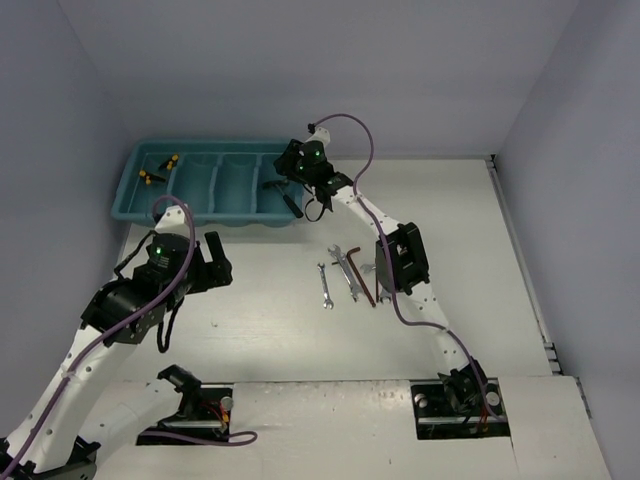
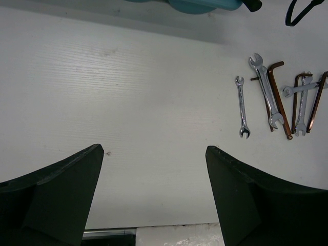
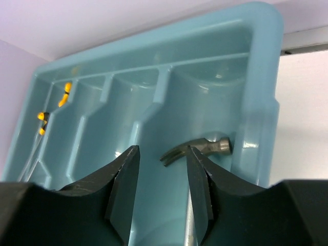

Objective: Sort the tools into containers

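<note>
The teal tray [image 1: 200,215] stands at the back left. Two yellow-and-black pieces [image 1: 150,176] lie in its leftmost compartment and show in the right wrist view [image 3: 64,95]. The small hammer [image 1: 284,192] lies in the rightmost compartment, its head [image 3: 201,148] against the end wall. My right gripper [image 1: 296,176] hovers over it, open [image 3: 162,151], with the shaft beside the right finger. Silver wrenches [image 1: 326,285] and dark red keys [image 1: 363,282] lie mid-table. My left gripper [image 1: 222,262] is open and empty over bare table [image 2: 154,151], the wrenches [image 2: 243,107] and keys [image 2: 279,100] to its upper right.
The tray's two middle compartments [image 3: 128,102] hold nothing. The right arm's links [image 1: 400,260] pass beside the wrench group. Grey walls close the table at the back and sides. The tray's corner [image 2: 205,5] shows at the top of the left wrist view.
</note>
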Controlling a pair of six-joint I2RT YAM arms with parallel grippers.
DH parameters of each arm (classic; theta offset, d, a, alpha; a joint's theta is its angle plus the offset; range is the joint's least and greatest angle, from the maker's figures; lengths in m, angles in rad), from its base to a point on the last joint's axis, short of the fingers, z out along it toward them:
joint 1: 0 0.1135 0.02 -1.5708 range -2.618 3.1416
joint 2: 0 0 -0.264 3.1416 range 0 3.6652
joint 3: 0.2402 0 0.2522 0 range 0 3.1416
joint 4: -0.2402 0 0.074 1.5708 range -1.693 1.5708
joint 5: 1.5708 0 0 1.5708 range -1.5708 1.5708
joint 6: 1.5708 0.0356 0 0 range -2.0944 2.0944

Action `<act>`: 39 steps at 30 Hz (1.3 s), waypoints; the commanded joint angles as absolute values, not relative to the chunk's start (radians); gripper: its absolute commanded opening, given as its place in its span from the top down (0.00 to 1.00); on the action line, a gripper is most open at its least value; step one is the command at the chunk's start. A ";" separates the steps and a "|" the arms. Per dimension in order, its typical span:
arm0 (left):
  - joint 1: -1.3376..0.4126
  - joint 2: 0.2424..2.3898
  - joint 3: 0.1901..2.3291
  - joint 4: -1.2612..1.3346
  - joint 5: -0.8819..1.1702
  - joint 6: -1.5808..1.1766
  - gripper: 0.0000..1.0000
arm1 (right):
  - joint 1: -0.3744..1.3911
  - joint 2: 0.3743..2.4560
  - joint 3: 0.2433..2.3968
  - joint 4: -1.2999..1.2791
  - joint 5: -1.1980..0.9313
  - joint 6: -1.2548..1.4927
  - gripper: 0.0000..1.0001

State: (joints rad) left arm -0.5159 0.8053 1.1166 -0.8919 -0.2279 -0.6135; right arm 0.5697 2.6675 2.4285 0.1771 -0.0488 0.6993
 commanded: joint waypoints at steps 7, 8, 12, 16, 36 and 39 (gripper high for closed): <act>-0.520 0.926 1.230 -0.864 -0.144 -0.728 0.21 | 0.559 2.138 2.030 0.276 0.050 0.433 0.60; -0.523 0.944 1.239 -0.862 -0.136 -0.740 0.21 | 0.557 2.088 1.954 0.273 0.063 0.402 0.60; -0.535 1.026 1.258 -0.834 -0.105 -0.779 0.21 | 0.549 1.859 1.697 0.232 0.094 0.308 0.60; -0.586 1.090 1.268 -0.786 -0.115 -0.818 0.21 | 0.540 1.706 1.529 0.134 0.110 0.264 0.61; -0.617 0.929 1.137 -0.847 -0.253 -0.770 0.21 | 0.659 1.899 1.556 0.073 -0.207 0.268 0.56; -0.615 0.896 1.121 -0.876 -0.271 -0.767 0.21 | 0.667 1.938 1.595 0.073 -0.196 0.268 0.56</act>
